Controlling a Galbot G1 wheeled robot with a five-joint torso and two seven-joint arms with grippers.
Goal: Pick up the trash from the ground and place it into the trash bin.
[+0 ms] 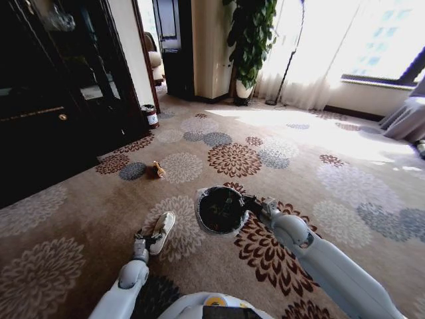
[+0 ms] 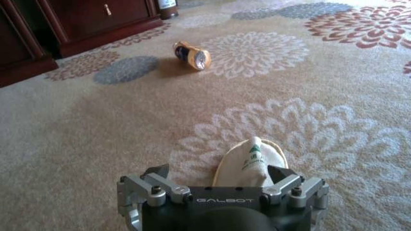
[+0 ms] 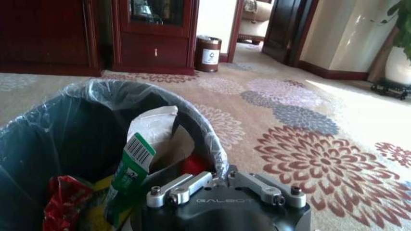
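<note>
Slipper at the jaws, bin part full, bottle left on the carpet

Slipper (image 2: pixel 251 162) flat on the carpet (image 2: pixel 301 86), on a pale flower of the pattern, its near end lying at the spread fingers of the left gripper (image 2: pixel 222 185). Not yet lifted, judging by how it rests on the pile; whether the fingers touch it, cannot tell. In the head view, the same slipper (image 1: pixel 161 232) just ahead of the left arm.

Trash bin (image 1: pixel 220 210) held off to the right, close beside the slipper, lined with a clear bag. Right gripper (image 3: pixel 218 188) pinching the bin's rim, jaws pressed onto it. Inside the bin (image 3: pixel 70 125): a crumpled red wrapper (image 3: pixel 62 199), a green carton (image 3: pixel 132 166), a white paper piece (image 3: pixel 153 127). So part of the job looks done.

Still on the floor, well apart from both grippers: a small brown bottle (image 2: pixel 192 55) on its side, beside a grey-blue flower. A dark cabinet (image 2: pixel 90 19) beyond it, and a brown round can (image 3: pixel 208 53) by the doorway, no part of the task.

Left to do, as a judgement: slipper into the bin, then the bottle.
</note>
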